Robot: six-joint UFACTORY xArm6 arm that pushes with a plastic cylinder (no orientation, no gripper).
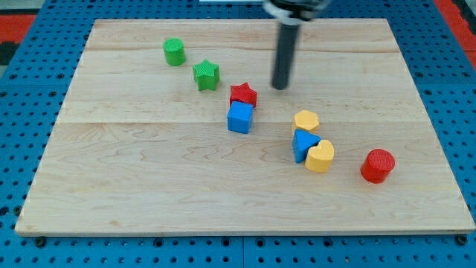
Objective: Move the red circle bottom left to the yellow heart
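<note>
No pincer was fitted to this arm, so there was nothing to be spread or pressed together; it ended in a dark rod, and my tip rested on the table just to the view's right of the red star, touching no block

The red circle stood alone near the view's right edge, well apart from my tip and lying toward the view's bottom right of it. The yellow heart sat near the circle on the view's left, at almost the same height in the view, so the circle was on the wrong side of it. By my judgement the coming move turned on this: the circle had to travel toward the view's left and pass below the heart, which meant my tip first had to get round to the circle's right side. A round block has no long axis to mind, and only one arm was there to do it

Counted, there were eight blocks, two of each colour:
- red: the star and the circle
- yellow: the heart and a yellow hexagon
- blue: a blue cube touching the red star from below, and a blue triangle wedged between hexagon and heart
- green: a green cylinder and a green star toward the view's top left
</note>
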